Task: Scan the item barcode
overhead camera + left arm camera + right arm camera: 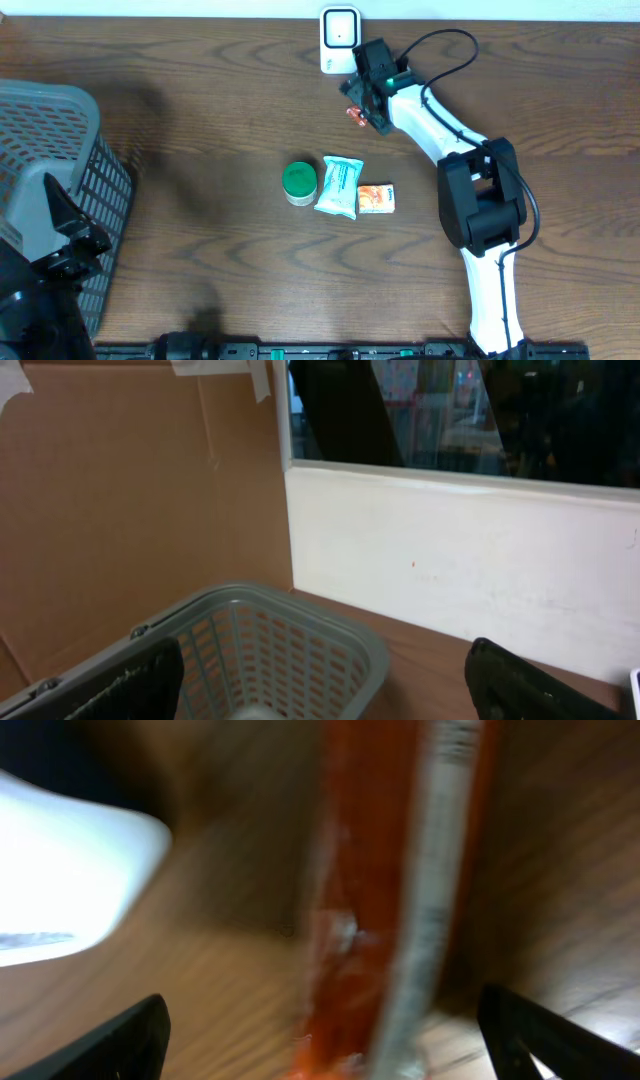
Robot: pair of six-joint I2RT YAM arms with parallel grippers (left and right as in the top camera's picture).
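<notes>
- Nearest me, my left claw (330, 675) hung spread wide over the grey basket (300, 605), holding nothing.
- Mid-desk (200, 130), a green tin (299, 182), pale pouch (339, 186) and small orange pack (377, 198) lay in a row, with free wood around them.
- My right claw (335, 1035) gaped wide around the orange packet (380, 900); the blur hid any contact. I judged it light, crinkly and slippery, best pinched across its flat faces.
- The scanner (340, 30) sat just beyond, at the far edge, so room there was tight.

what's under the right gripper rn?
An orange packet beside the white scanner, between the right gripper's open jaws. The gripper covers most of it from overhead; the wrist view is too blurred to show a barcode.
</notes>
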